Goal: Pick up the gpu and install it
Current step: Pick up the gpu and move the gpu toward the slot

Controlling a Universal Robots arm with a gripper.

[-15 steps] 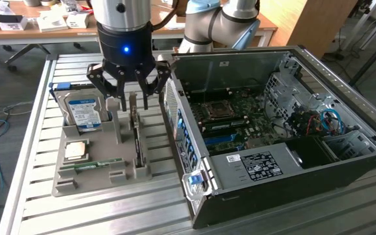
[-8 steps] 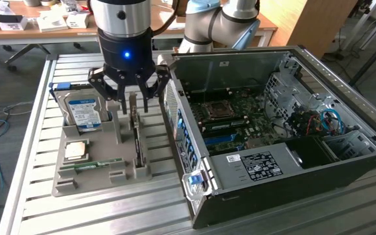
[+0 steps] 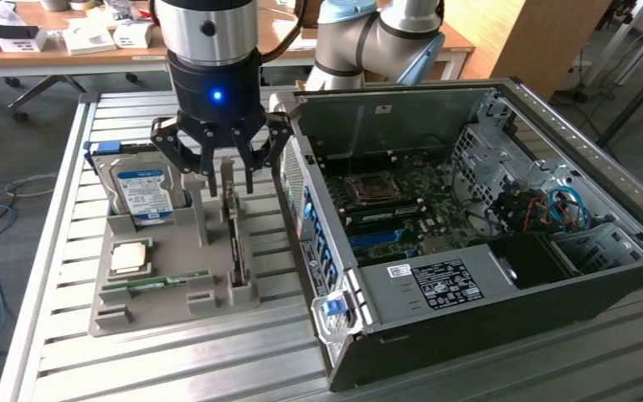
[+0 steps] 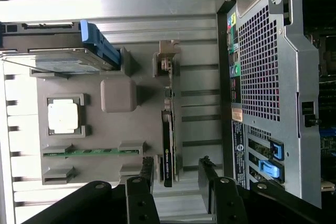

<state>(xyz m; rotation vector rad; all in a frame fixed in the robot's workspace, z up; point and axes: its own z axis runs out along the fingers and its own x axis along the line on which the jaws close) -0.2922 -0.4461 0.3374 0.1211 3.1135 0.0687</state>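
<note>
Gpu [image 3: 234, 230], a thin dark card with a pale metal edge, stands edgewise in the grey moulded tray [image 3: 154, 306]. The black gripper [image 3: 228, 177] hovers over it, spread wide and empty. I judge this the pick-up approach; grasping calls for straddling that narrow edge.

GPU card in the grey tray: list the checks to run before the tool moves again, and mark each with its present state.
1. The tool open: ok.
2. Lined up over the thin dark gpu card: ok, the card's end lies between the fingers, off-centre.
3. Card gripped: not ok, gaps show on both sides.
4. Card standing on edge in its slot of the grey moulded tray: ok.
5. The silver hard drive with blue-white label apart from the card: ok.
6. The black computer case open, green motherboard exposed: ok; free expansion slot: cannot tell.
</note>
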